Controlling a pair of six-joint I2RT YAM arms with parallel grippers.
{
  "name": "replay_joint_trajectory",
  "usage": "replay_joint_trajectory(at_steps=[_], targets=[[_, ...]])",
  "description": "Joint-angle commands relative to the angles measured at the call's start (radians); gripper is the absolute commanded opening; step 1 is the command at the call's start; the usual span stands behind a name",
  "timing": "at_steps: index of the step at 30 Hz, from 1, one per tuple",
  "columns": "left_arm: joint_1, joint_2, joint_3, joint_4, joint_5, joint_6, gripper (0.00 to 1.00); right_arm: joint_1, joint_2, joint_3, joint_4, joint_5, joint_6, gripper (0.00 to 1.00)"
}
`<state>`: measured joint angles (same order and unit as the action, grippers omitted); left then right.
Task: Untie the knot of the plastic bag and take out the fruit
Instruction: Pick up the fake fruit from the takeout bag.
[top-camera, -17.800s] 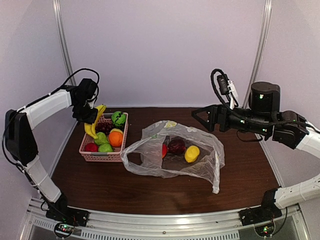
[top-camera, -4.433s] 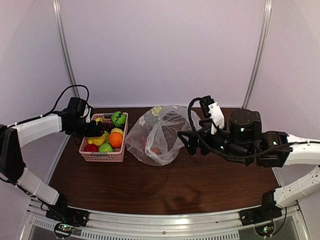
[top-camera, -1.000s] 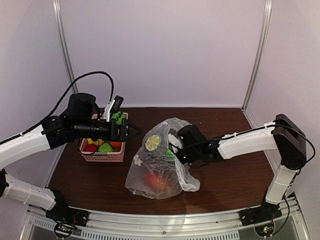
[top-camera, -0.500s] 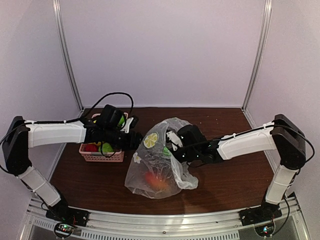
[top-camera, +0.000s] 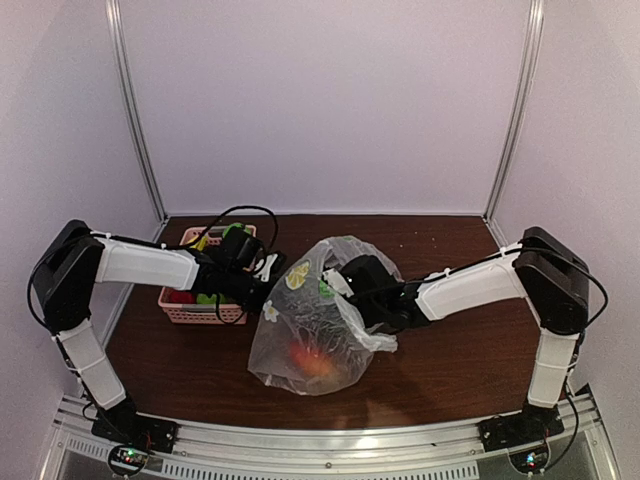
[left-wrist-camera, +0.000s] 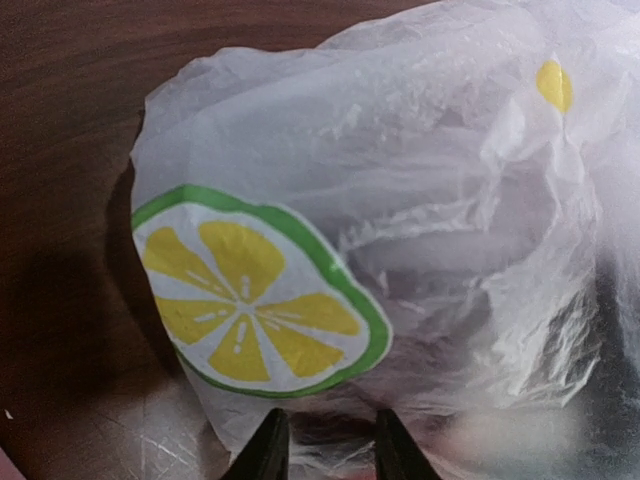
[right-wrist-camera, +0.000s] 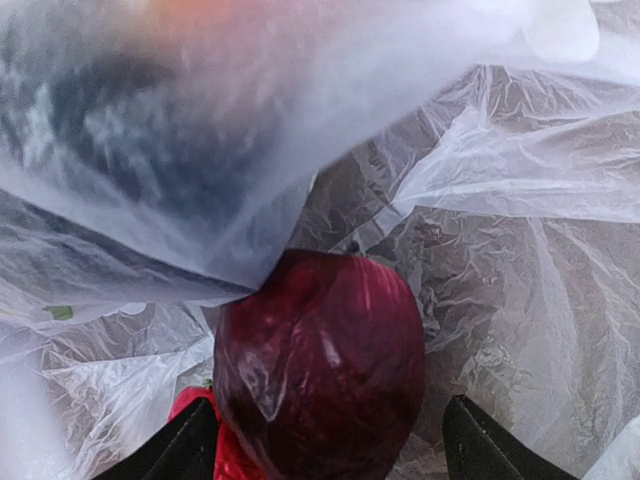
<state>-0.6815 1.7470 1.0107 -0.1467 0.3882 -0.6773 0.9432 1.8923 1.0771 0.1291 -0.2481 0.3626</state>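
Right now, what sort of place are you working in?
Probably an enclosed robot test booth: plain white walls, metal corner posts, a brown table, an aluminium rail along its near edge.

knot: not distinguishable in any view among folds of the thin clear crinkly plastic bag (top-camera: 300, 335)
bag contents, top view: orange-red smear (top-camera: 310, 358) behind film, kind untellable
dark red round fruit (right-wrist-camera: 320, 380): top veiled by blurred film, bottom cut by frame
left gripper (left-wrist-camera: 330, 452): only fingertips in frame
right gripper (right-wrist-camera: 328, 452): only fingertips in frame
pink slotted plastic basket (top-camera: 192, 312): contents mostly behind left arm (top-camera: 150, 262)
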Motion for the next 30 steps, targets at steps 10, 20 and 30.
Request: replay_joint_trajectory(at_steps=[10, 20, 30], targets=[[0.005, 0.070, 0.034, 0.061, 0.026, 0.007, 0.16, 0.005, 0.117, 0.105, -0.007, -0.017, -0.004, 0.75], [0.005, 0.073, 0.052, 0.045, -0.007, 0.011, 0.00, 0.005, 0.046, 0.043, 0.003, 0.005, 0.002, 0.47], [0.005, 0.035, 0.060, 0.037, -0.058, 0.009, 0.00, 0.005, -0.222, -0.095, -0.045, 0.087, 0.001, 0.46]])
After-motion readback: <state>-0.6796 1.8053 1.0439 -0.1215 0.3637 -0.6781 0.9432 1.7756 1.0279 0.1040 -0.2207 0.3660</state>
